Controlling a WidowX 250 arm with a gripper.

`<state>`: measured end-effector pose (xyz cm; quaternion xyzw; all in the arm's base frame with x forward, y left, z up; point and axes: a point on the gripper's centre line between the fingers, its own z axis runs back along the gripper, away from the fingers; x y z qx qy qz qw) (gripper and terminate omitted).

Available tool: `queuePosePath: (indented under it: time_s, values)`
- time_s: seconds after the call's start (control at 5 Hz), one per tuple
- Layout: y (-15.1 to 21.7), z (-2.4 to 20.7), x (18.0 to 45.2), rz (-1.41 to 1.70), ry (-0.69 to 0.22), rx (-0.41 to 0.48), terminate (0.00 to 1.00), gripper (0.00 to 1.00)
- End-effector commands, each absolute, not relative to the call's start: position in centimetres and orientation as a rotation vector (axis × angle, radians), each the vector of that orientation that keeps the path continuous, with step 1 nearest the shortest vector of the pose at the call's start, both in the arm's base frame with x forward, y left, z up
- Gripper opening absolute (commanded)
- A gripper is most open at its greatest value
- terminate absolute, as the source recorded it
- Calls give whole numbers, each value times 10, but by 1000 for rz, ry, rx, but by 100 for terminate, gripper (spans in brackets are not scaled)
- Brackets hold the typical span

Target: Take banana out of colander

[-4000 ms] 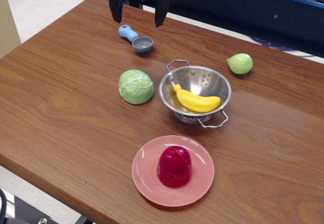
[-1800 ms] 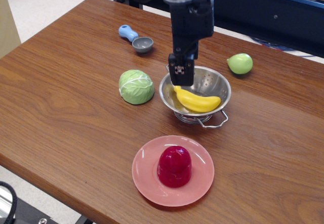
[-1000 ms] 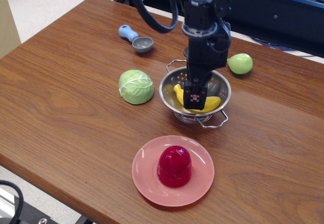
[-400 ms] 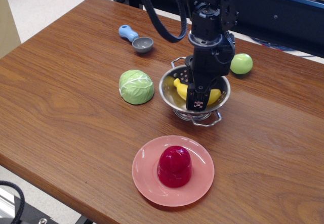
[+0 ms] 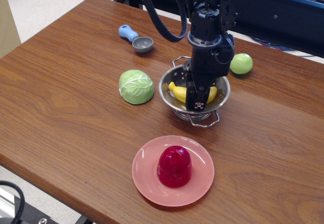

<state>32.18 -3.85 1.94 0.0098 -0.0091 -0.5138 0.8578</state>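
Observation:
The yellow banana [image 5: 176, 92] lies inside the steel colander [image 5: 167, 84] near the middle of the table. My gripper [image 5: 198, 96] reaches down into the colander over the banana's middle. Its near finger [image 5: 197, 101] hides that part, so only the banana's two ends show on either side. I cannot see whether the jaws are closed on the banana. The colander stands on the table on its ring base, with one wire handle at the front and one at the back.
A green cabbage [image 5: 135, 86] lies just left of the colander. A light-green fruit [image 5: 241, 63] sits behind it to the right. A grey bowl [image 5: 143, 44] and a blue piece [image 5: 127, 32] are at the back left. A pink plate [image 5: 202, 183] holding a red dome [image 5: 174, 166] is in front.
My gripper came from the table's back edge and dropped into the colander over the banana. The colander and banana have shifted slightly left and turned.

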Motion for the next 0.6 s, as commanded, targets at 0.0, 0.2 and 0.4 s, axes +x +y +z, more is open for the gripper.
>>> queuePosePath:
  time_s: [0.0,0.2,0.4]
  values:
    - [-13,99,328,-972,-256,63,0,0]
    - [-5,124,328,-931,-322,57,0,0]
    - [17,127,313,-890,-300,25,0,0]
